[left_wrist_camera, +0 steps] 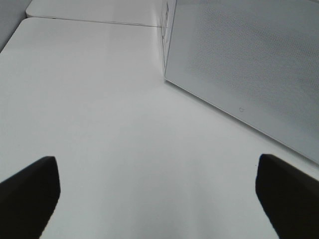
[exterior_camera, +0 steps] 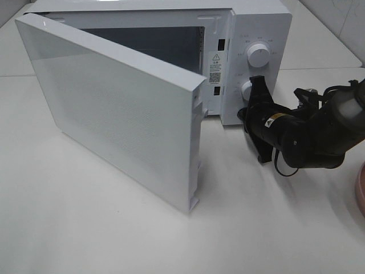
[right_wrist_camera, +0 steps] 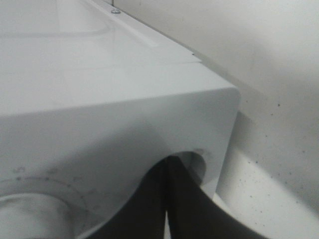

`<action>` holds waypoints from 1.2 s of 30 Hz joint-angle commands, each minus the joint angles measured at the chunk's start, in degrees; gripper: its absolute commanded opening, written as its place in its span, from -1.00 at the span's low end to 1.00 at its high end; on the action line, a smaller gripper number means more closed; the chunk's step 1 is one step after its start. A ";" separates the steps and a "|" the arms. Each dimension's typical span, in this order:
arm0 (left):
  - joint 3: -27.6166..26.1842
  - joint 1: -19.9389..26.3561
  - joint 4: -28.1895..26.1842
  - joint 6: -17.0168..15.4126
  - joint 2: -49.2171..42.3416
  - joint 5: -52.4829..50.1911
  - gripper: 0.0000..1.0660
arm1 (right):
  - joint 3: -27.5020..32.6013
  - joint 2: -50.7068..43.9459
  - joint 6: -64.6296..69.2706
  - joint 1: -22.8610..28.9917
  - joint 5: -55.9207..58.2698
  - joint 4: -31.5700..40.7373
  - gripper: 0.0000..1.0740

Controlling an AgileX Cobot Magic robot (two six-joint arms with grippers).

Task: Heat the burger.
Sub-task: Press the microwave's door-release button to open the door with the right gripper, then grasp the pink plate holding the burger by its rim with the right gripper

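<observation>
Looking down from the high camera: finding the white box-shaped microwave oven (exterior_camera: 259,23) with its flat white door (exterior_camera: 114,108) swung partly open over the white tabletop (exterior_camera: 85,228). Spotting the black right end effector (exterior_camera: 254,85) with tips shut together, gripping nothing, pressing at or just beside the lower round white knob (exterior_camera: 246,90). Catching only a sliver of the pink round plate (exterior_camera: 360,194) at the frame edge. Failing to locate the burger, with the door blocking much of the cavity.

Turning to the left wrist camera: seeing the left end effector (left_wrist_camera: 159,199) spread fully, holding nothing, hovering over the tabletop near the door.

Turning to the right wrist camera: confirming shut tips close against the control panel, again without any burger in sight.

Judging progress: opening the door looking still under way; loading impossible to confirm; shutting the door and setting the heating time seemingly outstanding.
</observation>
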 commanded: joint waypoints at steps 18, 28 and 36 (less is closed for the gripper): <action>0.11 0.29 0.06 -0.11 -0.57 0.11 0.88 | 4.24 -5.73 2.18 -1.72 -0.74 -7.62 -1.00; 0.11 0.29 0.06 -0.11 -0.57 0.11 0.88 | 8.65 -10.94 2.52 -1.72 5.04 -13.01 -1.00; 0.11 0.29 0.06 -0.11 -0.57 0.11 0.88 | 9.97 -18.56 -1.95 -1.72 16.50 -17.25 -1.00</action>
